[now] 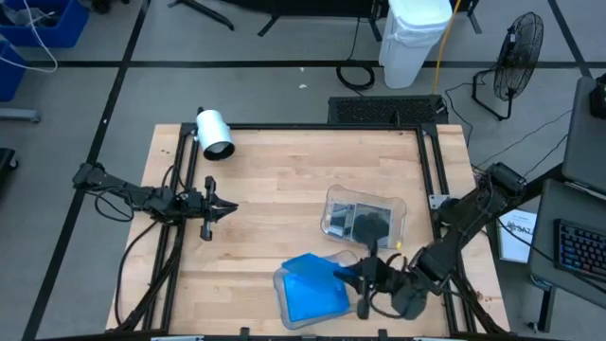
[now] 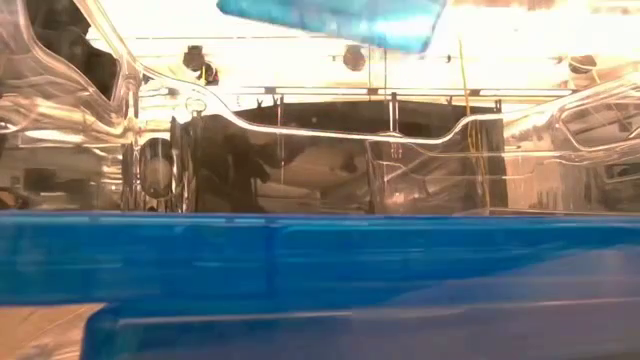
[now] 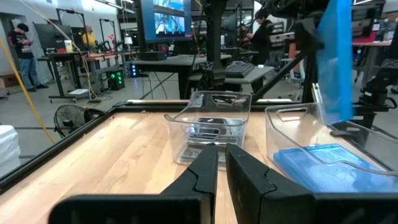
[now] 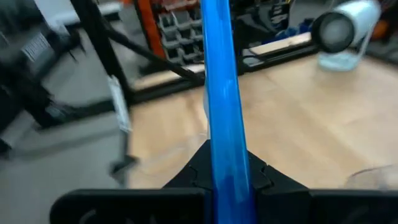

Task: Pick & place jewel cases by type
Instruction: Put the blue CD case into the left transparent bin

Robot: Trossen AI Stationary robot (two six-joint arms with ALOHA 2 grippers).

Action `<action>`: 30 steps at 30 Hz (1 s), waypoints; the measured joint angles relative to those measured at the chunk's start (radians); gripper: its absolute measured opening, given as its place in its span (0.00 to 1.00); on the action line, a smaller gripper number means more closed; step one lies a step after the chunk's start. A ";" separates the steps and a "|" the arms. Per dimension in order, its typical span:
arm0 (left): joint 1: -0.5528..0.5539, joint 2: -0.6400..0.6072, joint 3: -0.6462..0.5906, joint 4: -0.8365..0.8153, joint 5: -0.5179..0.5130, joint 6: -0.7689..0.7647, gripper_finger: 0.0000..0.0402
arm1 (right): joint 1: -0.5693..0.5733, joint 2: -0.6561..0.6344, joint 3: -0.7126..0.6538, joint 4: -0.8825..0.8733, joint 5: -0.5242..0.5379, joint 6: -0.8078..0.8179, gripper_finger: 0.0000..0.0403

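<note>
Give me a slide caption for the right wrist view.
Right gripper shut on a blue jewel case held edge-on above the wooden table.

A wooden bench (image 1: 275,189) framed by black rails is seen from above. Two clear plastic trays are set on it, one (image 1: 333,201) toward the middle right, the other (image 1: 280,296) at the near edge. A white lamp (image 1: 214,133) is placed at the far left corner. On the floor beyond, a white bin (image 1: 414,38) and a black fan (image 1: 519,47) are seen.
</note>
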 joint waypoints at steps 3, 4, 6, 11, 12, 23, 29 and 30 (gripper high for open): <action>0.000 0.000 0.000 0.000 0.000 0.000 0.09 | 0.029 0.000 0.000 0.046 0.026 0.114 0.03; 0.000 0.000 0.000 0.000 0.000 0.000 0.09 | 0.037 0.003 0.000 0.061 0.046 0.146 0.03; 0.000 0.000 0.000 0.000 0.000 0.000 0.09 | 0.055 0.012 0.001 0.077 0.094 0.219 0.03; 0.000 0.000 0.000 0.001 0.000 0.000 0.09 | 0.093 0.057 0.000 0.070 0.257 0.426 0.03; 0.000 0.000 0.000 0.000 0.000 0.000 0.09 | 0.099 0.073 0.000 0.072 0.279 0.460 0.03; 0.000 0.000 0.000 0.000 0.000 0.000 0.09 | 0.071 0.248 0.073 0.052 0.107 0.834 0.03; 0.000 0.000 0.000 0.000 0.000 0.000 0.09 | 0.053 0.302 0.212 -0.178 0.018 0.906 0.03; 0.000 0.000 0.000 0.000 0.000 0.000 0.09 | 0.054 0.310 0.230 -0.224 0.014 0.929 0.03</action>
